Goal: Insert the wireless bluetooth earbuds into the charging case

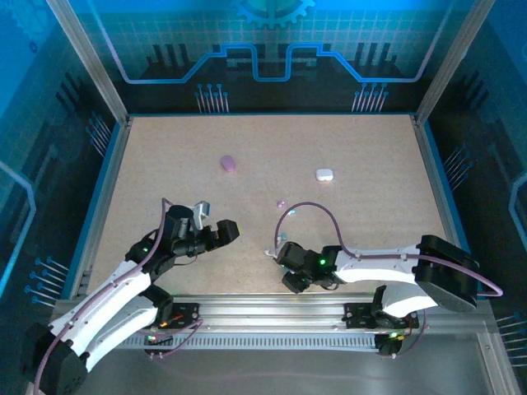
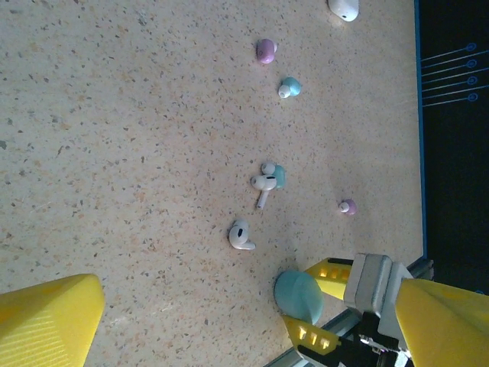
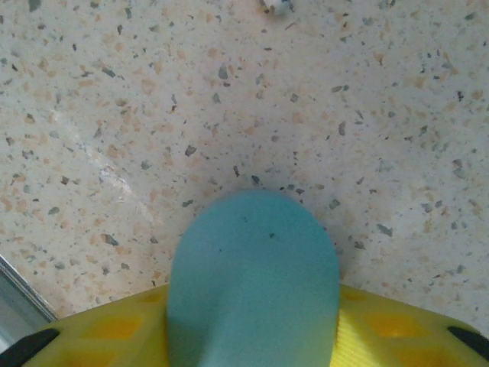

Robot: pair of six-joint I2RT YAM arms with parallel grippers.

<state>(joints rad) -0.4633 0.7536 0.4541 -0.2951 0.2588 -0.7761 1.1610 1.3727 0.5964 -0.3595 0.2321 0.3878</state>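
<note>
White, blue, purple earbuds (image 2: 241, 235), two each

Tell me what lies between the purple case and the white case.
Nothing. In the top view, the tabletop between the purple case and the white case is bare.

- Your right wrist view cuts the light blue case (image 3: 252, 283) at the bottom; whether the right gripper (image 3: 252, 336) clamps it is unclear.
- Your left wrist view clips the white case (image 2: 344, 8) at top.
- From above, the earbuds (image 1: 281, 202) are mere specks.
</note>
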